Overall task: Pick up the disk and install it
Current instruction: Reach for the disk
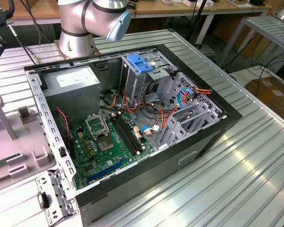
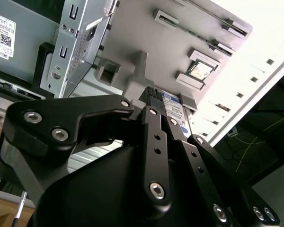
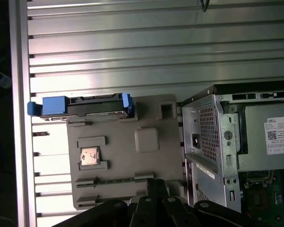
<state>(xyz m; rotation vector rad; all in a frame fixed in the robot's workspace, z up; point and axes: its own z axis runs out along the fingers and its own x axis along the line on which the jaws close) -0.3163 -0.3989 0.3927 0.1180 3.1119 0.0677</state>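
The disk stands on its long edge in a slot at the rim of a grey fixture plate, with a blue tab at one end and blue rails along its sides. My gripper hovers above that plate, a short way from the disk, shut with nothing between its fingers. In the second wrist view the disk shows as a dark slab with a bluish label, just past the black finger links. The open computer case lies on the table.
The grey fixture plate lies at the exterior view's left, beside the case, and holds a small chip. Inside the case are a motherboard, a power supply, a drive cage with a blue bracket and loose cables. The arm's base stands behind.
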